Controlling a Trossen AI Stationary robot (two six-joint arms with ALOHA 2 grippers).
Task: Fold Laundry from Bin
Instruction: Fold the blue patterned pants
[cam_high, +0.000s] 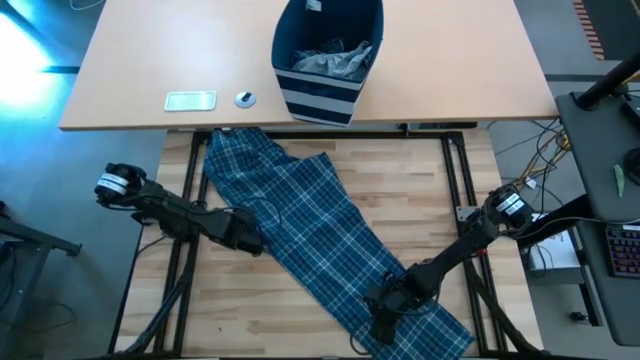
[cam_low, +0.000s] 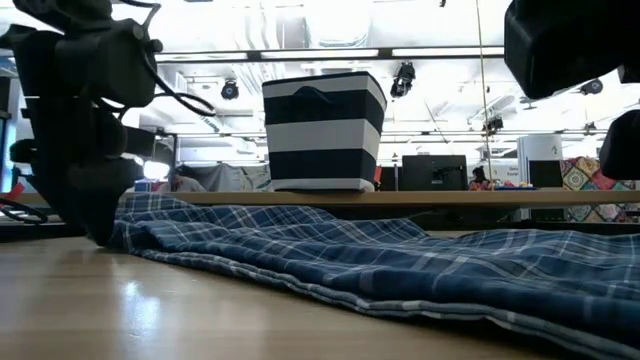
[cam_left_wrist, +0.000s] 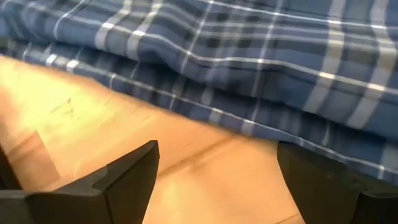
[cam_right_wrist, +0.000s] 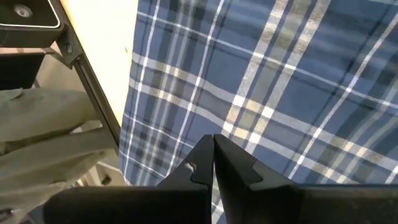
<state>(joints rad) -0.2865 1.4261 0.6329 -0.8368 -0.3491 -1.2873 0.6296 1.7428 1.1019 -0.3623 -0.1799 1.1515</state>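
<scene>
Pale wood underfoot, the slatted work table (cam_high: 300, 310) carrying the action, and behind it the longer tan desk (cam_high: 130, 70). Stretched diagonally across the slats lie the blue-and-white plaid trousers (cam_high: 300, 215), one end draped up near the desk edge, the other running off toward the near right corner. Up on the desk stands the navy striped bin (cam_high: 325, 60), upright, with grey cloth (cam_high: 335, 60) bunched inside it. Left gripper (cam_high: 250, 238) sits low at the trousers' left edge, fingers (cam_left_wrist: 134, 171) spread wide on bare wood, the plaid hem just ahead of them, nothing between them. Right gripper (cam_high: 385, 315) is down on the cloth at the lower end, tips pressed together, plaid all around them; whether any fabric is pinched, I can't tell. Smallest of all, a pale flat rectangular object (cam_high: 190, 100) and a little round one (cam_high: 245, 98) rest on the desk left of the bin.
</scene>
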